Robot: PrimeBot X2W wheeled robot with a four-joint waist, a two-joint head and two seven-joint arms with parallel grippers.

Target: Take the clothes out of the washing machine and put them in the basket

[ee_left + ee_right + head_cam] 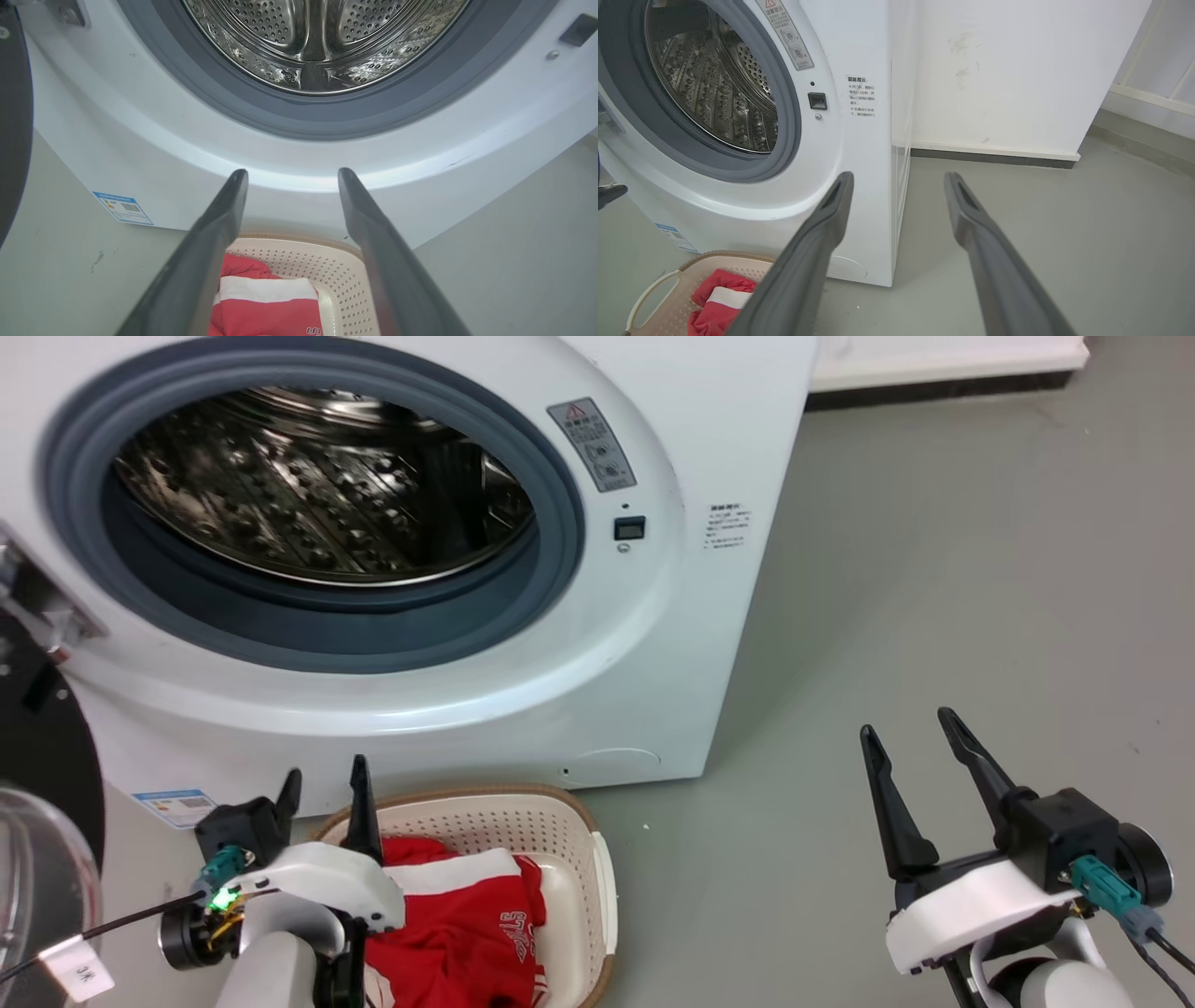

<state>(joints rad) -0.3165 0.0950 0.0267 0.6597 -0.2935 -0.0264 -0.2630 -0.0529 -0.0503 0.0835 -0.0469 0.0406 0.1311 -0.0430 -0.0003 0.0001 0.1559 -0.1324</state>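
The white washing machine stands with its door swung open to the left, and the steel drum shows no fabric inside. On the floor before it sits the cream basket holding red clothes with white bands. My left gripper hovers open over the basket's left side with nothing between its fingers. My right gripper is open and empty over bare floor to the machine's right. The left wrist view looks over the basket and clothes toward the drum.
The black-framed glass door hangs open at the far left, close to my left arm. Grey floor spreads to the right of the machine, with a white wall and dark skirting behind.
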